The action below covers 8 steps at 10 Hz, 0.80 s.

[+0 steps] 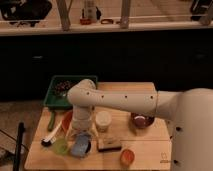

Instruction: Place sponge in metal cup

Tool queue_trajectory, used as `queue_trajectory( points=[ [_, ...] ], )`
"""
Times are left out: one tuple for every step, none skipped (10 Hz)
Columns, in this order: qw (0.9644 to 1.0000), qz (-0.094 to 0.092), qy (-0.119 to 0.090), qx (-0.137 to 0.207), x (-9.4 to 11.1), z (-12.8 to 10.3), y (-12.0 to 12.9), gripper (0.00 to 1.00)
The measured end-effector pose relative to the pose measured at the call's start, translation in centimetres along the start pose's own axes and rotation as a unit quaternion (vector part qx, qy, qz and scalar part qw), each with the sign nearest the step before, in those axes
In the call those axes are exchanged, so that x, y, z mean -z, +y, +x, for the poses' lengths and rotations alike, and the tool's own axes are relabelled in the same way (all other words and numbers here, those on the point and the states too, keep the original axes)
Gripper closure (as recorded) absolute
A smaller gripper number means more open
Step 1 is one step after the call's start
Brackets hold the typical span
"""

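Now: gripper hangs straight above the metal cup, near the table's front edge. Jaws spread. Sponge lies tilted in the cup's mouth, just beneath.

Judgement: lift vertically.

Crowding: green cup and tan block flank it; cream cup is close behind.

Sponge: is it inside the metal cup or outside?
Apparently inside: sponge lies within the rim of the metal cup; gripper hangs just above.
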<state>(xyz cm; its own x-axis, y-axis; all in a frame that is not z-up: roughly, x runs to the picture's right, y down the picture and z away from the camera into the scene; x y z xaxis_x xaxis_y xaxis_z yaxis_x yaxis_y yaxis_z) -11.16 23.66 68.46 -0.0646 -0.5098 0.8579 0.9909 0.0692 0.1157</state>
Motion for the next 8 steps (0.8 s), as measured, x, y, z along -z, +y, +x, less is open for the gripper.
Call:
queue_trajectory(
  points=[
    [1.0,-0.001,0.004,0.003,0.26,-0.06,0.15,0.2],
    [1.0,-0.001,0.006,0.005,0.39,-0.1,0.2,0.2],
    [0.9999,-0.002,0.008,0.007,0.51,-0.14,0.26,0.2],
    [0.9999,-0.002,0.009,0.007,0.61,-0.14,0.36,0.2],
    [0.9999,-0.001,0.009,0.007,0.61,-0.13,0.37,0.2],
    [0.9999,-0.002,0.009,0.007,0.6,-0.14,0.34,0.2],
    [0.9999,-0.002,0.009,0.008,0.59,-0.15,0.28,0.2],
    [0.9999,-0.002,0.009,0.008,0.59,-0.15,0.31,0.2]
  ],
)
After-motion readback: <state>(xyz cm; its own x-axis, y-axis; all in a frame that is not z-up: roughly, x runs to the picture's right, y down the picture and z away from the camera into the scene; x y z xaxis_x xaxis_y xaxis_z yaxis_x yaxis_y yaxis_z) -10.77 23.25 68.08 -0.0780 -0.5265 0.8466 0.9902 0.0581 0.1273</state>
